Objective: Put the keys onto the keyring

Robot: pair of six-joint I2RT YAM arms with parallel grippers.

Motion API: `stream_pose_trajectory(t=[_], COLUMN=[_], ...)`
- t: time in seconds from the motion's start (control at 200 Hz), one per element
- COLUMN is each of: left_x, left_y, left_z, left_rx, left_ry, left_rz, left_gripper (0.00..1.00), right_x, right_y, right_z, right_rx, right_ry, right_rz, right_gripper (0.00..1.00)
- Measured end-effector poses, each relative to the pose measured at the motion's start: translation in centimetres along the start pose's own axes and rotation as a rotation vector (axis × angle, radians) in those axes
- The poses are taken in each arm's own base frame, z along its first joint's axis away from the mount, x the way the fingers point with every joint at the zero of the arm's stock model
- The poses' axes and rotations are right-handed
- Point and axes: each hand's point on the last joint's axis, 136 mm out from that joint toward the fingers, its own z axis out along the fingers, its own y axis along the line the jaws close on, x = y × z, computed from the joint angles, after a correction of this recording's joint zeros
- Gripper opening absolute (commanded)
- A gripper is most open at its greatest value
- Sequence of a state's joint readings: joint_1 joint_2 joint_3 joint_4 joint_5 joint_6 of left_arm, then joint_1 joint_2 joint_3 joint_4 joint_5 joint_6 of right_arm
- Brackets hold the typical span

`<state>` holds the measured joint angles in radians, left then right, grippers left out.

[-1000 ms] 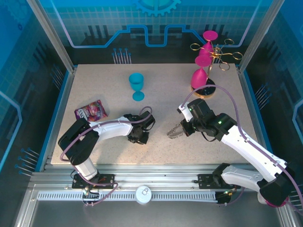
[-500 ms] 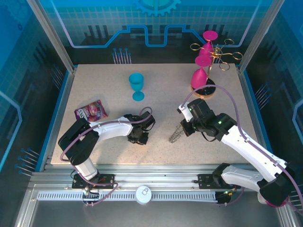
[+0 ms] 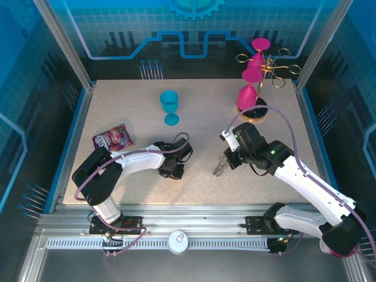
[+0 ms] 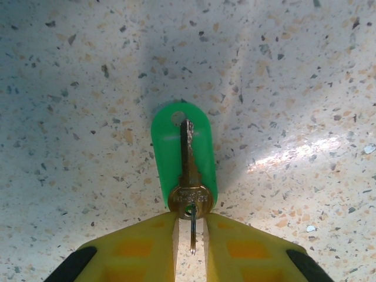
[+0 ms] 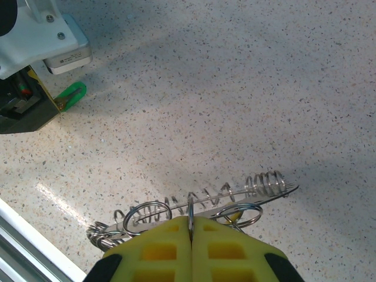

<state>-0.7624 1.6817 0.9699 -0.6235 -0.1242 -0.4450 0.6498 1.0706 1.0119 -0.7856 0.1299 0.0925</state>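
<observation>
The keys (image 4: 189, 176) lie flat on the speckled table: a brass key on a bright green tag (image 4: 170, 147), with a thin split ring standing edge-on between my left gripper's (image 4: 190, 220) yellow fingers. A narrow gap shows on both sides of that ring, so the jaws are slightly open. From above, the left gripper (image 3: 172, 170) sits low on the table. My right gripper (image 5: 191, 220) is shut on a ring of the keyring (image 5: 258, 182), a wire coil carrying split rings. It hangs from the right gripper (image 3: 226, 160) well above the table. The green tag (image 5: 70, 94) shows beside the left wrist.
A blue goblet (image 3: 170, 106) stands at the back centre. Pink goblets (image 3: 249, 91) hang on a gold rack (image 3: 276, 67) at the back right. A snack packet (image 3: 113, 137) lies at the left. The table's near edge (image 5: 23, 226) runs close below the keyring.
The keyring in the right gripper has turned and drawn in, looking narrower and a little further right. Both arms have hardly moved.
</observation>
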Motion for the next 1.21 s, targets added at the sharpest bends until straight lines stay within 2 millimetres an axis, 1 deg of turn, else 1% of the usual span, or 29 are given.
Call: stream_pose_trajectory(t=[0.38,0.525,0.625,0.76,0.816,0.891,1.056,1.126,1.206], left_x=[-0.1,-0.2,-0.2,-0.5,-0.8,-1.4,-3.6,-4.2,-4.3], left_y=[0.0,0.0,0.0,0.0,-0.2,-0.5,-1.0,-0.8,-0.2], left_z=[-0.1,-0.1,-0.1,-0.7,-1.5,-3.0,-7.9,-9.8,-11.1], left_rx=[-0.001,-0.001,-0.004,-0.012,-0.014,-0.01,0.034,0.057,0.076], left_ry=[-0.004,-0.006,-0.009,-0.038,-0.07,-0.131,-0.327,-0.417,-0.492], left_rz=[0.001,0.001,0.002,0.016,0.037,0.069,0.121,0.137,0.162], left_gripper=[0.1,0.06,0.0,0.0,0.0,0.0,0.0,0.0,0.0], right_x=[0.0,0.0,0.0,0.1,0.1,0.1,-0.2,-0.5,-0.8], right_y=[0.0,0.0,0.0,0.0,0.1,0.2,1.1,1.7,2.5], right_z=[0.0,0.0,0.0,0.0,0.0,0.0,0.1,0.3,0.8], right_rx=[0.0,0.0,0.0,-0.002,-0.007,-0.014,-0.059,-0.092,-0.137], right_ry=[0.0,0.001,0.001,0.003,0.003,0.002,-0.007,-0.015,-0.024], right_rz=[0.0,0.0,0.0,0.0,0.0,-0.004,-0.027,-0.042,-0.057], right_gripper=[0.0,0.0,0.0,0.0,0.0,0.0,0.0,0.0,0.0])
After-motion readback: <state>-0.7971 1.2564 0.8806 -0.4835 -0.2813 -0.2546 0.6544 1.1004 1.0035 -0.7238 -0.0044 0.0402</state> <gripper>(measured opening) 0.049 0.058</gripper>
